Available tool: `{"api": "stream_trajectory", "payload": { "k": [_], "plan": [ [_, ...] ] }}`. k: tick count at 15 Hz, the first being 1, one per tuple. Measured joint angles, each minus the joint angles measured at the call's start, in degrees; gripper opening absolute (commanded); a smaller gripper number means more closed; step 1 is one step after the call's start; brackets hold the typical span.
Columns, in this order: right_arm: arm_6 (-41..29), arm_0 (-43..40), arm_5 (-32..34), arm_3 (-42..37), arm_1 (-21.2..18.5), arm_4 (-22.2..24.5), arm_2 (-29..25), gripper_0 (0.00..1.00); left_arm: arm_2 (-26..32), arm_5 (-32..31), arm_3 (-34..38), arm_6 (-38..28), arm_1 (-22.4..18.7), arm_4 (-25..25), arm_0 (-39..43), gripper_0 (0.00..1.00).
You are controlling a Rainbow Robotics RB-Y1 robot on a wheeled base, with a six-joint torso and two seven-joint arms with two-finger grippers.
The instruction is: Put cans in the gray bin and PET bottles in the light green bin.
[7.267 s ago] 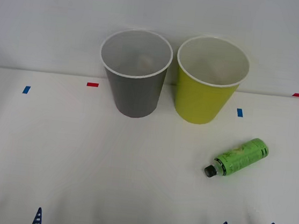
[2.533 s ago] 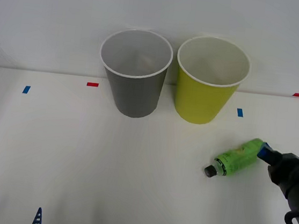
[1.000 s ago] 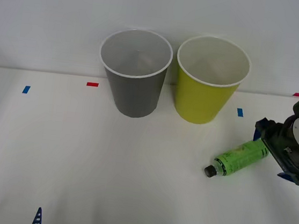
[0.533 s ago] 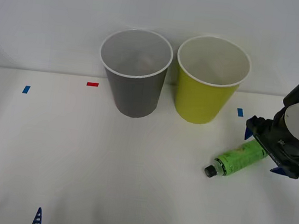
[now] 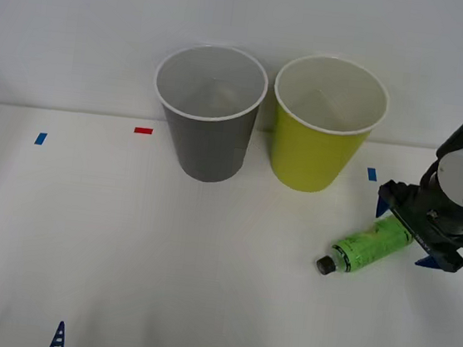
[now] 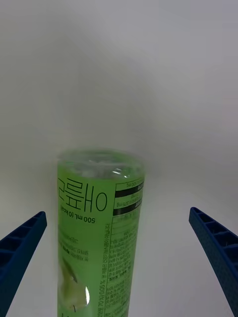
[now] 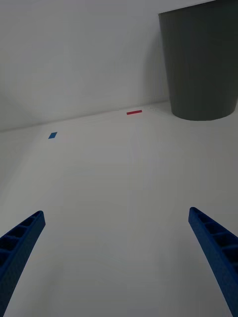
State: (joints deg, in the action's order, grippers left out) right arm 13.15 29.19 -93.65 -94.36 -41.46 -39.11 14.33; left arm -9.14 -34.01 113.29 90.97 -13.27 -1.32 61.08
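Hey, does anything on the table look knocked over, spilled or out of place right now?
Only the bottle is off its base: it lies on its side on the table, cap on, nothing spilled. The open right gripper straddles its bottom end. Both bins, gray and green, stand upright.

Looks like a robotics lab test cell, not a home or kitchen. Plain white table (image 5: pixel 122 253) butts against a bare white wall (image 5: pixel 81 22), no decor. Small red tape marks (image 5: pixel 143 131) and blue tape marks (image 5: pixel 40 138) sit on the tabletop like placement references. Props are staged: gray bin (image 5: pixel 210 112) and light green bin (image 5: pixel 325 124) upright, side by side at the table's back edge. Wrist views show the same bare white surface, the left one also tape.
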Motion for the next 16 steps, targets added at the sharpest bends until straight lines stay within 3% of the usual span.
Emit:
{"api": "stream_trajectory", "payload": {
  "k": [4,9,16],
  "plan": [
    [0.4,0.6,1.8,2.7,0.2,-0.3,1.4,1.0,0.0,0.0,0.0,0.0,0.0,0.0,0.0,1.0],
    [0.6,0.6,3.0,5.2,2.8,3.5,1.7,1.0,0.0,0.0,0.0,0.0,0.0,0.0,0.0,1.0],
    [0.6,0.7,5.1,7.5,3.3,4.4,2.5,1.0,0.0,0.0,0.0,0.0,0.0,0.0,0.0,1.0]
  ]
}}
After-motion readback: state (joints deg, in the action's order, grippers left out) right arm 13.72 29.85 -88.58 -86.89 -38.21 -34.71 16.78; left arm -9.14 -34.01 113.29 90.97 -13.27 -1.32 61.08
